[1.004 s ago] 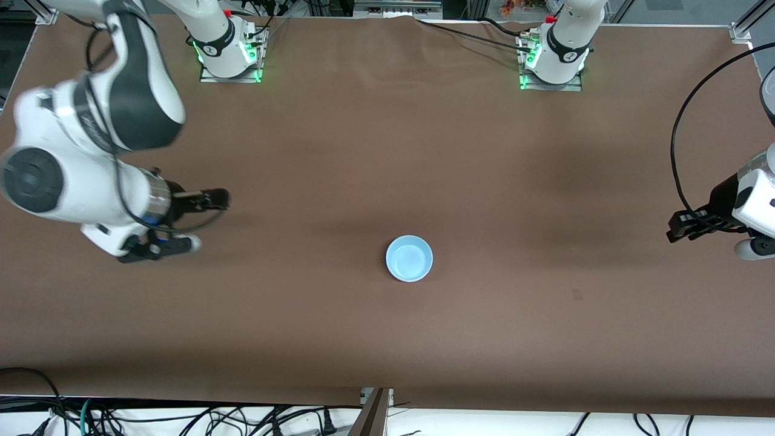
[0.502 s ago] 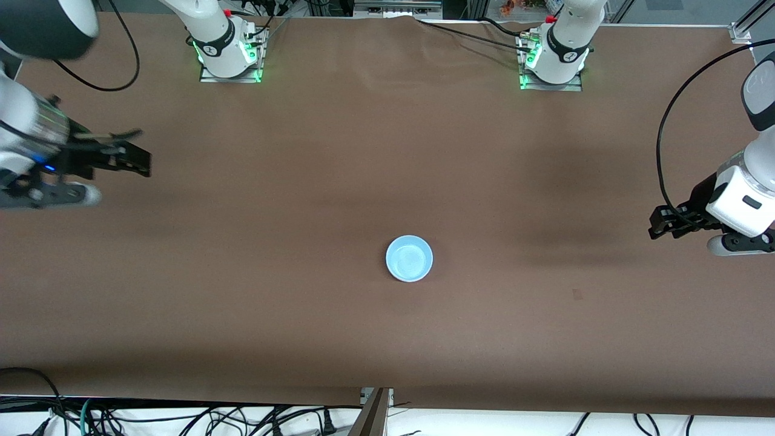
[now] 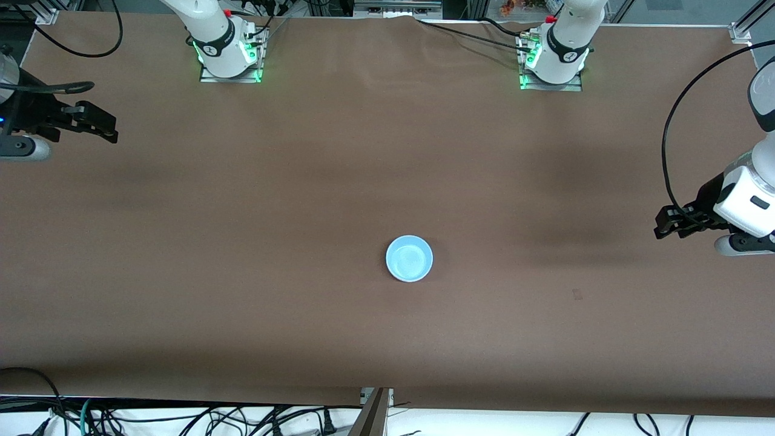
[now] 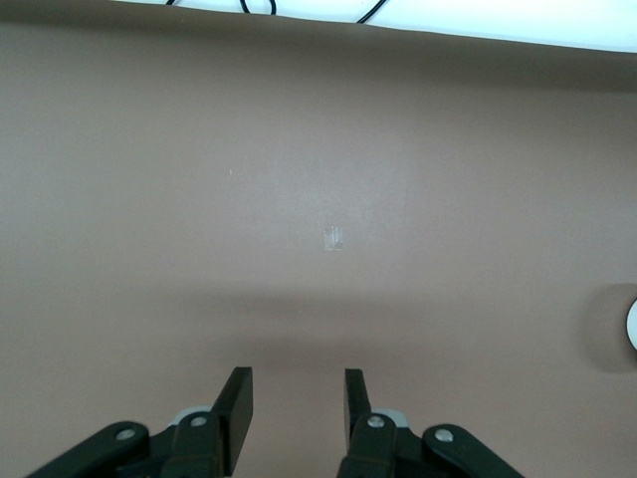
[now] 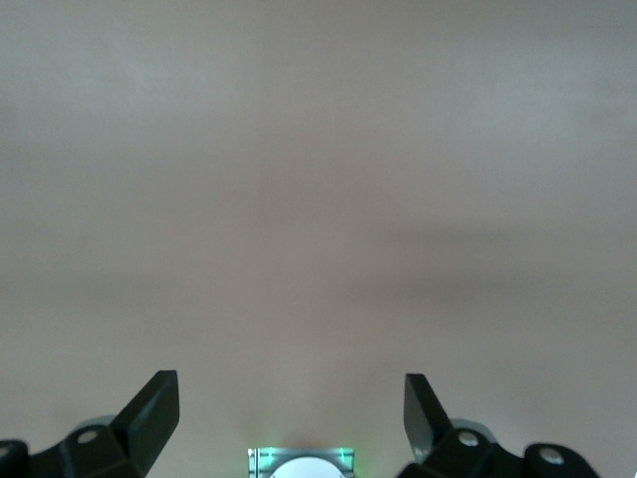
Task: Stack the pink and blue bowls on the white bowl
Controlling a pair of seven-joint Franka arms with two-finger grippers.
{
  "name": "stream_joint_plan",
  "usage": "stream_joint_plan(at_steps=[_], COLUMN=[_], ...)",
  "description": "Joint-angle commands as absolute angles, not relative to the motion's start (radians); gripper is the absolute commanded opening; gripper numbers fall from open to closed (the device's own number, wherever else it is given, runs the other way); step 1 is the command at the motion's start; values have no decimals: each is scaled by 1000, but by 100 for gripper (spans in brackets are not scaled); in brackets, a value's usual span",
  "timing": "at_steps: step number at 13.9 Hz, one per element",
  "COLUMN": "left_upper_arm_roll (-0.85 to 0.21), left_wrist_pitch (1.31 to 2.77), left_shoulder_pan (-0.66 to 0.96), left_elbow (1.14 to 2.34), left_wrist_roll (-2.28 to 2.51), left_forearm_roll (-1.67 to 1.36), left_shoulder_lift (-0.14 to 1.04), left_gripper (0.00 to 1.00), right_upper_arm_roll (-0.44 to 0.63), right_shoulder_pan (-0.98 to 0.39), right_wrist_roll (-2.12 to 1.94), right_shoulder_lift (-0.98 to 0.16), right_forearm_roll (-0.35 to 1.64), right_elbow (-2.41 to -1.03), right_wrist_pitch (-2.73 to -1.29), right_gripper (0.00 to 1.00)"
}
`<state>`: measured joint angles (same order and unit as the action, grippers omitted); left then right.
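The light blue bowl (image 3: 409, 258) sits upright near the middle of the brown table. No pink bowl and no white bowl show in any view; I cannot tell whether anything lies under the blue one. A pale curved rim (image 4: 633, 325) shows at the edge of the left wrist view. My right gripper (image 3: 112, 131) is open and empty, in the air over the right arm's end of the table. My left gripper (image 3: 659, 230) is open and empty over the left arm's end. Both are well apart from the bowl. The left wrist view shows the left gripper (image 4: 296, 383) open, and the right wrist view shows the right gripper (image 5: 291, 393) wide open.
The two arm bases (image 3: 229, 56) (image 3: 552, 60) stand with green lights along the table's edge farthest from the front camera. A small pale mark (image 3: 577, 295) lies on the table toward the left arm's end. Cables (image 3: 181, 418) hang below the near edge.
My right arm has swung away from the bowl, out to its end of the table and toward the bases. My left gripper has shifted only slightly. The blue bowl has not moved.
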<state>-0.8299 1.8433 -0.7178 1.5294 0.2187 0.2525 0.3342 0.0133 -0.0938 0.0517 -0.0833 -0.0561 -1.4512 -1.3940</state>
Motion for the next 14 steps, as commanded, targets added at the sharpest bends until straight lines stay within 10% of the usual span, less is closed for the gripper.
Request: stream_joint_plan(at_steps=[1,14], left_upper_arm_roll=[-848,-847], left_wrist_pitch=[1844,1853], left_shoulder_pan=[-770,-776], left_elbow=[1555,1543], left_wrist_roll=[138,153], left_forearm_roll=[244,215], left_shoulder_lift=[292,299], left_gripper=[45,51], right_upper_arm_roll=[-31,-26], right_shoulder_pan=[-60,-44], right_wrist_roll=[38,6], right_shoulder_lift=[-34,-63], right_forearm_roll=[-63,-57], right_elbow=[-1520,-1489], right_wrist_pitch=[-1401,-1408], right_gripper=[100,100])
